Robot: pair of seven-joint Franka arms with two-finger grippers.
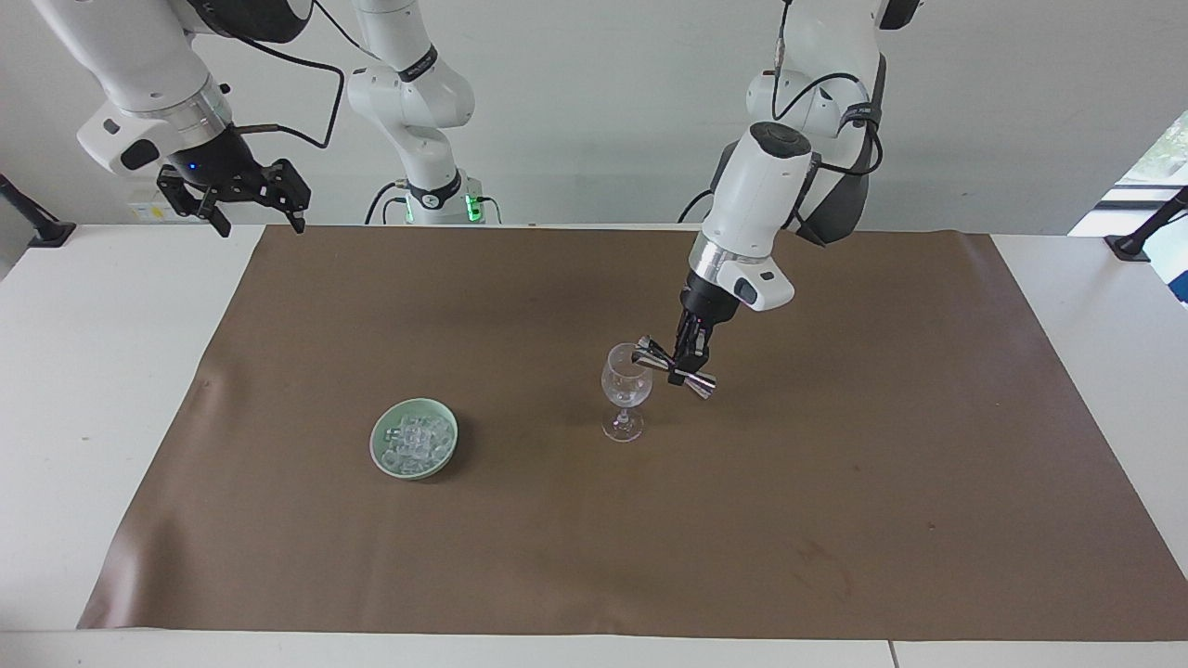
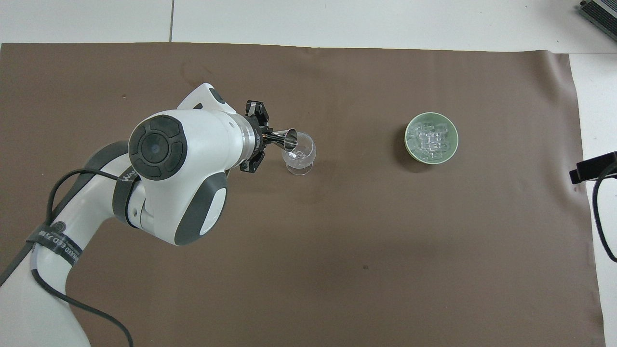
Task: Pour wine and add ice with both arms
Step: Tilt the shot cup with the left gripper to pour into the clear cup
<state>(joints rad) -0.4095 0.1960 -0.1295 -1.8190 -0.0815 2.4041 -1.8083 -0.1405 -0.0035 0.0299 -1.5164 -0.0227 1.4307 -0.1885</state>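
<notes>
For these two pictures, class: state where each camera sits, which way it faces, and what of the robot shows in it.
Facing view: high across the table, looking at both robots; shows both arms, cut off at the top, the left gripper tipping a metal jigger at the wine glass, the right gripper waiting raised at the table's edge.
Overhead view: above the robots' end, looking forward and steeply down; shows only the left arm and a black bit at the edge.
Shared: wine glass, jigger, green bowl of ice, brown mat.

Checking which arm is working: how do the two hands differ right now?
The left hand grips a tilted metal jigger at the wine glass rim; the right hand holds nothing. Left is low over the mat; right waits high, over the mat's corner. Both are black.
</notes>
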